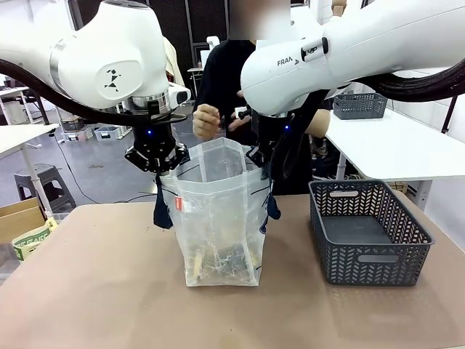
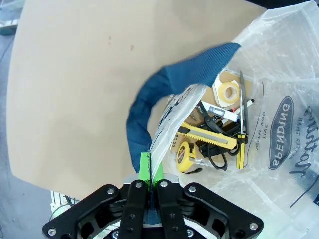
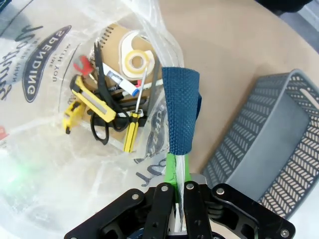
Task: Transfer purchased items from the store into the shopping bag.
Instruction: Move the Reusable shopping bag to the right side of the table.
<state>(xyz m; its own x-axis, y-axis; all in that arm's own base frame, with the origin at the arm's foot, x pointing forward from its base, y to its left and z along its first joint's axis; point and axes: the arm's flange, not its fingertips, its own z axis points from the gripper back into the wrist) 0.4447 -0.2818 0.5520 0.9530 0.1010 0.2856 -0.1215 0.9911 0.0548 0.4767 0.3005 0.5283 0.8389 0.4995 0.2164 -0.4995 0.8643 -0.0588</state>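
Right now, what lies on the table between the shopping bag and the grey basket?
Nothing: in the front view, only bare tabletop separates the shopping bag from the grey basket.

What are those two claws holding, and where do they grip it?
The shopping bag. The left gripper and right gripper each pinch its top edge, on opposite sides, where a navy handle attaches.

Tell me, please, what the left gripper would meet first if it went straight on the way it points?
The left gripper, shut on the bag, points along its blue strap; it would crumple that strap and the bag wall first, then probably the table; depth is unclear.
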